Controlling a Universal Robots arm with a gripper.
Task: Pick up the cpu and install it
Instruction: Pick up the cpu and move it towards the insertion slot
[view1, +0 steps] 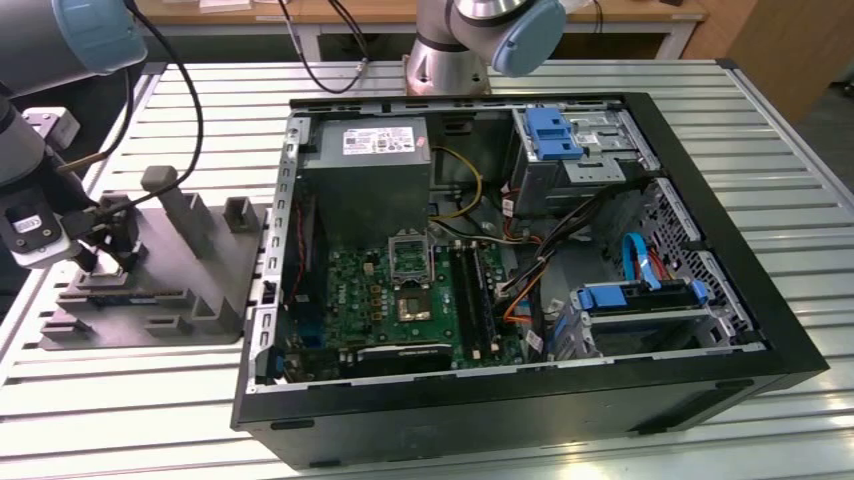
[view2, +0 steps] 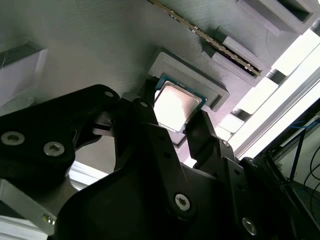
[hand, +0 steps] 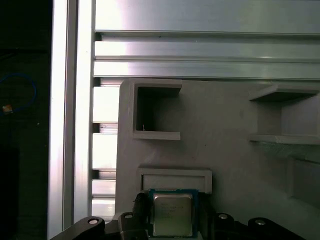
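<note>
Currently: pick-up step. End effector (view2: 174, 107) fingers apart, straddling cpu (hand: 172, 215), which lies flat in its recess on grey parts tray (view1: 200, 290). Grasp calls for even, gentle closure on opposite edges.

My grey tubular robot arm with pale blue joint caps (view1: 60, 35) bending down at the exterior view's left, wrist turned downward, my black bolted metal gripper (view1: 114, 250) hanging low, aimed straight down

Silvery cpu (hand: 172, 215), grey tray (hand: 235, 165), black hand (view2: 174, 112), green motherboard (view1: 380, 285).
</note>
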